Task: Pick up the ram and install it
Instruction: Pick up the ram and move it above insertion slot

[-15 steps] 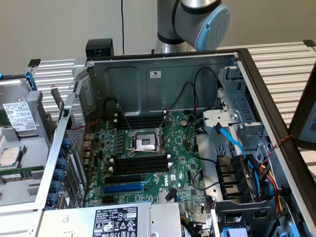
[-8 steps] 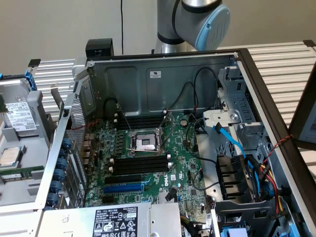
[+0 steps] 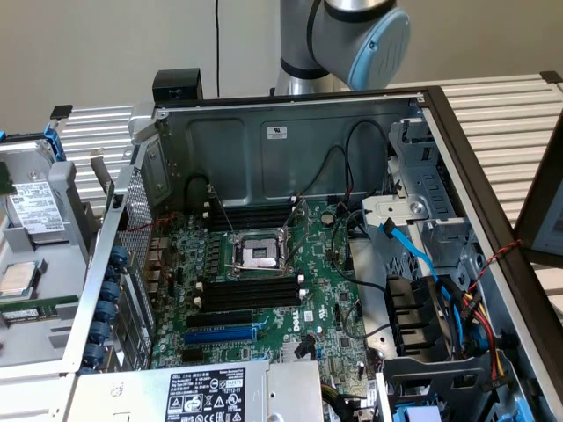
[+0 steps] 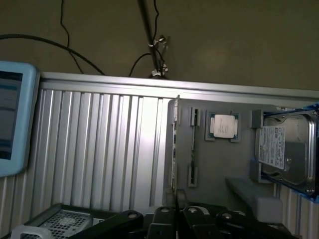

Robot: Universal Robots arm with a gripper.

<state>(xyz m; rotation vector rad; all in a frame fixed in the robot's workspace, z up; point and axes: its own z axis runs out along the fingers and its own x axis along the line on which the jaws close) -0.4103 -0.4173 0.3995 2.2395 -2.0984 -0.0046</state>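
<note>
Ram (image 3: 25,312): held in the gripper, outside the computer case (image 3: 264,132). The grey parts tray at the exterior view's left carries a loose CPU (image 3: 16,277) and a hard drive (image 3: 35,207) further along. In the wrist view the ram (image 4: 174,144) shows edge-on in front of the tray (image 4: 234,169). The CPU (image 4: 223,125) lies beside the hard drive (image 4: 284,149).

Gripper (image 4: 175,211): black fingers (image 4: 192,219) drawn nearly together, only a narrow slit between them. The ram is gripped. The tray lies ahead of it on the slatted aluminium table (image 4: 99,149), and the ram is between the fingers.

Arm (image 3: 352,35): a grey joint with a pale blue cap shows behind the case's back wall.

Case lies open, motherboard (image 3: 325,299) exposed. CPU socket (image 3: 259,253) at centre, long black memory slots (image 3: 249,290) just beside it, a blue slot (image 3: 220,334) nearer the camera. Ram is well apart from all of these.

Screen in a pale blue frame (image 4: 12,119) shows beside the table in the wrist view.
</note>
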